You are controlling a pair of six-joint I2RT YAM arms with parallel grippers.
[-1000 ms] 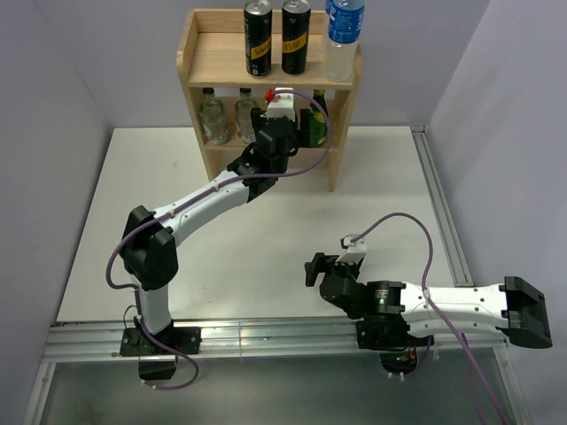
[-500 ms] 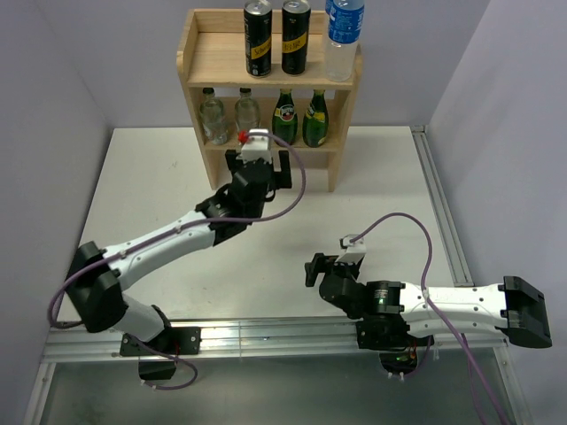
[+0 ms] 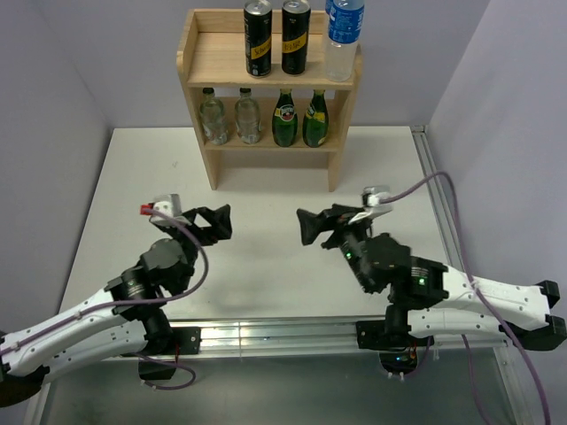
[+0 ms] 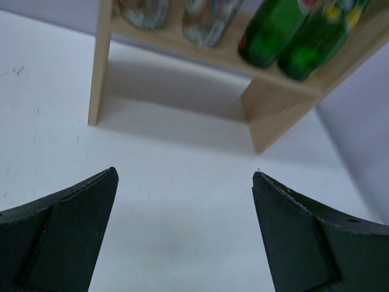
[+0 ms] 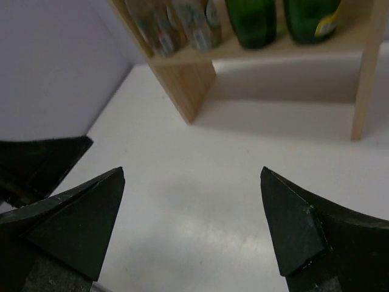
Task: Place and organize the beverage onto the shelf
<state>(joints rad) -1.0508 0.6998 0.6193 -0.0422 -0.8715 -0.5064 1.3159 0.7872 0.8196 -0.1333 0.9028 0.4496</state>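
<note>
Beyond the left tool point(image 4: 185, 173), well apart, stands the shelf point(image 3: 211, 55).

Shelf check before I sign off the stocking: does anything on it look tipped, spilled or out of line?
Nothing stands out. On the shelf two black cans and a water bottle stand upright on the upper board; two clear bottles and two green bottles stand upright in a row below. No spill shows.
</note>
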